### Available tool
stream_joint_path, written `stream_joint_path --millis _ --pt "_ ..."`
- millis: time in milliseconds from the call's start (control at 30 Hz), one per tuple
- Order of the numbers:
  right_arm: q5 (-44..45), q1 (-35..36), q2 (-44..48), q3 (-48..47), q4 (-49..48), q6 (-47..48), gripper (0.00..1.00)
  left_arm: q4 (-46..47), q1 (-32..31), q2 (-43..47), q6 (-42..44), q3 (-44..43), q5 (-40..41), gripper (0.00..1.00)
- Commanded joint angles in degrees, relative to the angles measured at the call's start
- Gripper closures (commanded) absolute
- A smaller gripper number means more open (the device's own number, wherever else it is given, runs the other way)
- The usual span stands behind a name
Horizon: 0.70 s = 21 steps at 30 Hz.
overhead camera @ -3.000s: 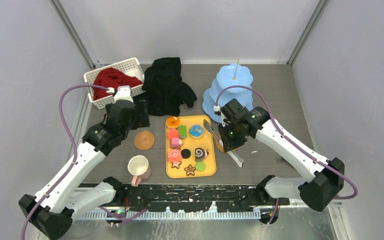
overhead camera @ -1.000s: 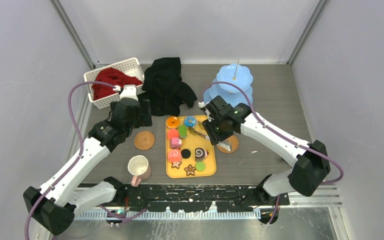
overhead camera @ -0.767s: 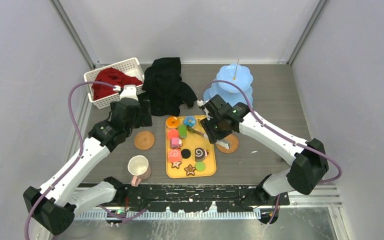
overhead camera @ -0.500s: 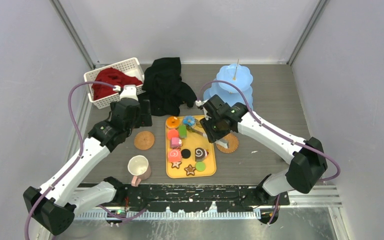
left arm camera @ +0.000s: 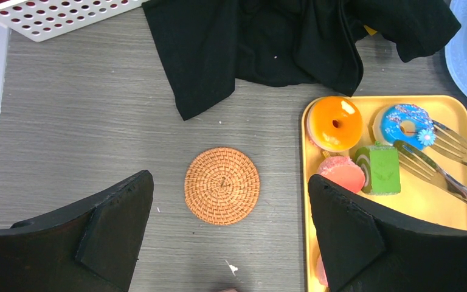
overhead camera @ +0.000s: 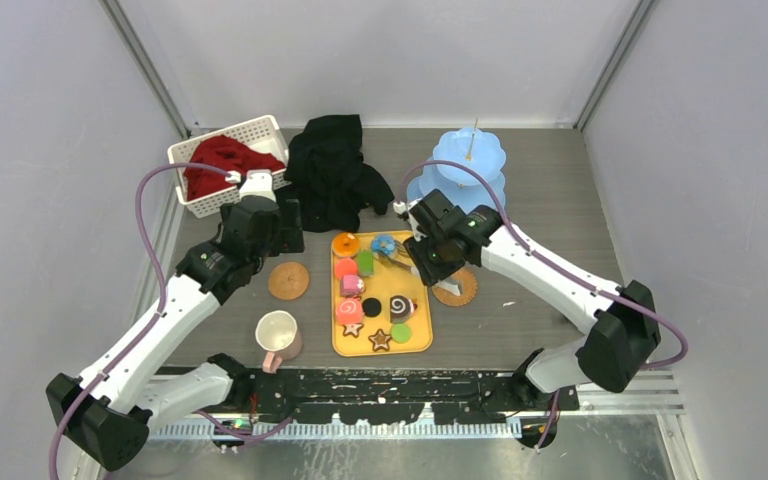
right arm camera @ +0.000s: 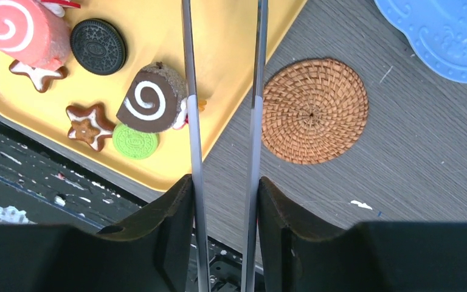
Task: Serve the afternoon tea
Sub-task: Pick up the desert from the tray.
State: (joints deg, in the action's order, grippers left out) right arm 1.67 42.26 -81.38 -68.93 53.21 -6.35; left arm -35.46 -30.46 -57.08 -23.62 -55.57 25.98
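The tips of the tongs (left arm camera: 452, 143) pinched in the right gripper (right arm camera: 225, 198) lie at the right side and the front of the donut (left arm camera: 406, 123) at the tray's (left arm camera: 462, 112) far end (the front one between it and the green roll), so squeezing now may shove it away, while the left gripper (left arm camera: 228, 204) hangs spread over a coaster (left arm camera: 222, 185).

The silver metal tongs (right arm camera: 255, 109) run off the right wrist view's top edge; the pale-blue three-tier scalloped stand (overhead camera: 470, 155) is partly behind the right arm (overhead camera: 540, 265).

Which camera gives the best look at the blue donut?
Left wrist: the blue donut is large and sharp, sprinkles visible, tongs beside it. Top external shows it tiny; right wrist misses it.
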Motion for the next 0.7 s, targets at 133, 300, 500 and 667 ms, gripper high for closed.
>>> stream_joint_path --millis 133,300,500,667 --pt "0.9 0.1 7.5 -2.9 2.3 0.3 0.99 2.9 0.2 1.4 -1.1 -0.6 0.4 0.02" --pt "2.0 0.1 9.9 -5.5 3.2 0.3 0.99 2.9 0.2 1.4 -1.0 -0.7 0.2 0.02" --pt "3.8 0.1 12.1 -10.7 4.6 1.0 0.99 3.0 0.2 2.3 -1.4 0.0 0.5 0.02" --pt "8.8 0.1 14.5 -15.9 4.9 1.3 0.99 2.9 0.2 2.5 -2.0 0.2 0.6 0.02"
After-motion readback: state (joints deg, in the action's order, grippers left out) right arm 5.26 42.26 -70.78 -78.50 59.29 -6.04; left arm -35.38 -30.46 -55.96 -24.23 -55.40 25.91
